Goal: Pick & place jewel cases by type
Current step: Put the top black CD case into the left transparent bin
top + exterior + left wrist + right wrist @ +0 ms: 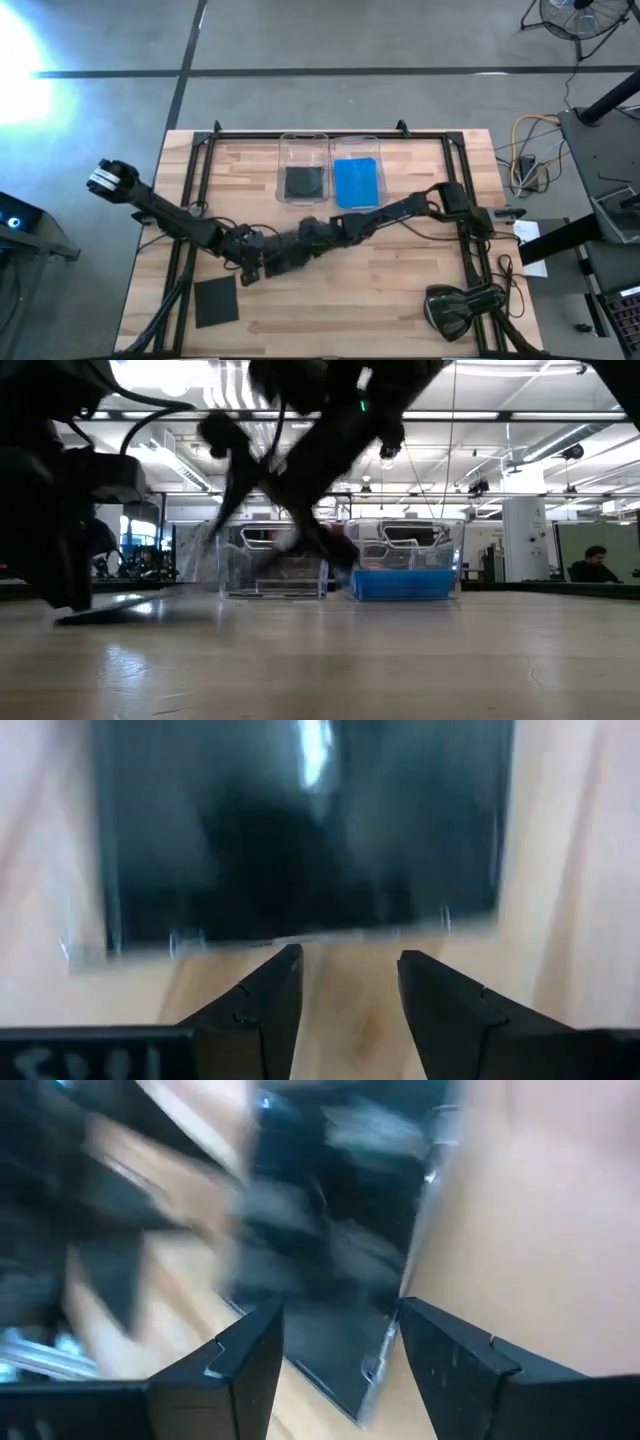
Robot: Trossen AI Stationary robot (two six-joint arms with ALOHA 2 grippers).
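Observation:
One dark jewel case (215, 302) lies flat on the table near its near-left corner; it also shows in the low view (100, 610). My left gripper (247, 274) is open just beside it. In the left wrist view the dark case (300, 830) lies right beyond the open fingertips (345, 970). My right gripper (283, 257) is open next to the left one. A dark case (335, 1270) shows beyond and between its fingers (335, 1350); whether it is the same case I cannot tell. Blue cases (356, 181) lie in the right bin, and a dark case (303, 181) lies in the left bin.
Two clear bins (303, 145) (357, 143) stand side by side at the table's far middle. A black frame (195, 165) runs round the table. A dark object (455, 308) sits at the near right. Both arms cross close together over the table's middle.

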